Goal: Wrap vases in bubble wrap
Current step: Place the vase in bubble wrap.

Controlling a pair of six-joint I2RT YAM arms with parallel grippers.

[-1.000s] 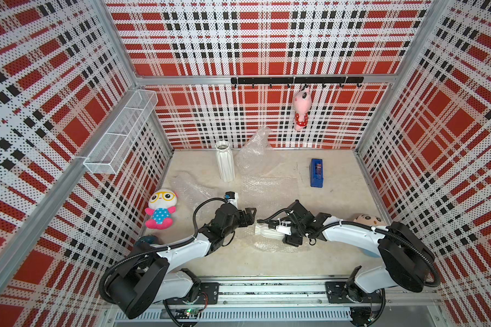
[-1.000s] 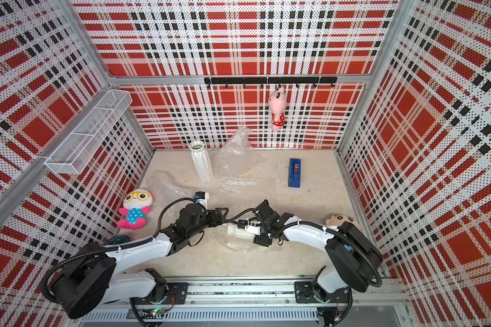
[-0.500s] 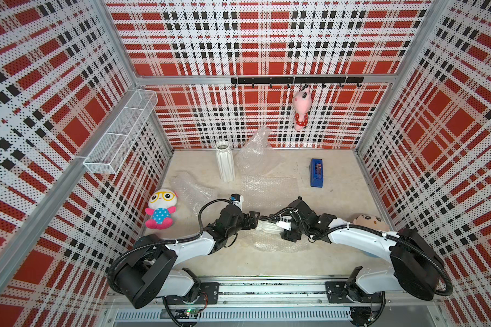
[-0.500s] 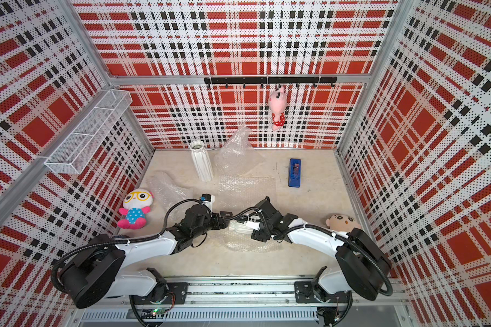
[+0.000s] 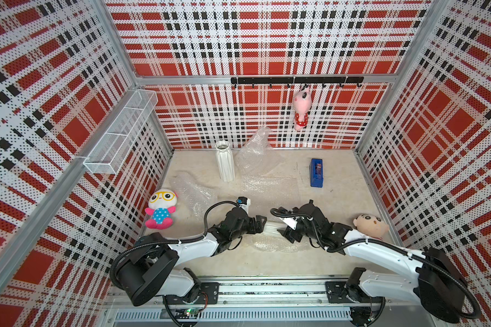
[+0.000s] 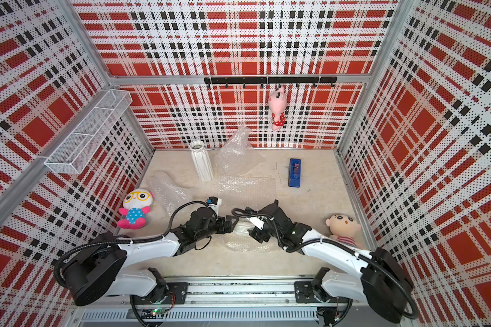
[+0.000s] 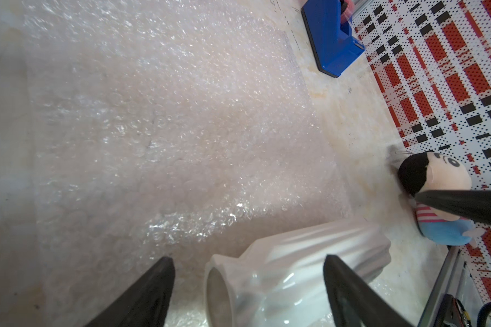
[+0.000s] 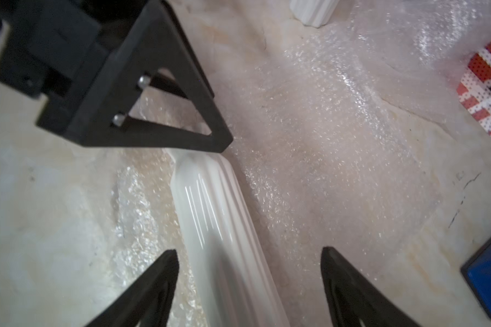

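A short white ribbed vase [image 5: 272,226] [image 6: 242,226] lies on its side on a crinkled sheet of bubble wrap [image 5: 277,244] near the front. My left gripper [image 5: 262,223] [image 7: 247,258] stands open astride its mouth end [image 7: 295,271], with gaps at the fingers. My right gripper [image 5: 282,230] [image 8: 247,250] stands open astride its other end [image 8: 210,212], facing the left one. A taller white ribbed vase [image 5: 225,162] [image 6: 201,161] stands upright at the back. A flat bubble wrap sheet [image 5: 267,189] lies mid-table.
More crumpled bubble wrap sits at the back [image 5: 255,154] and left [image 5: 193,192]. A blue tape dispenser [image 5: 316,172] stands back right. Plush toys lie at the left wall [image 5: 160,209] and right wall [image 5: 370,225]; a pink one hangs [image 5: 301,110]. A wire basket [image 5: 119,133] juts from the left wall.
My left gripper has moved right, up to the lying vase's mouth end. The right gripper has risen and turned near the other end while its arm swung to the right.
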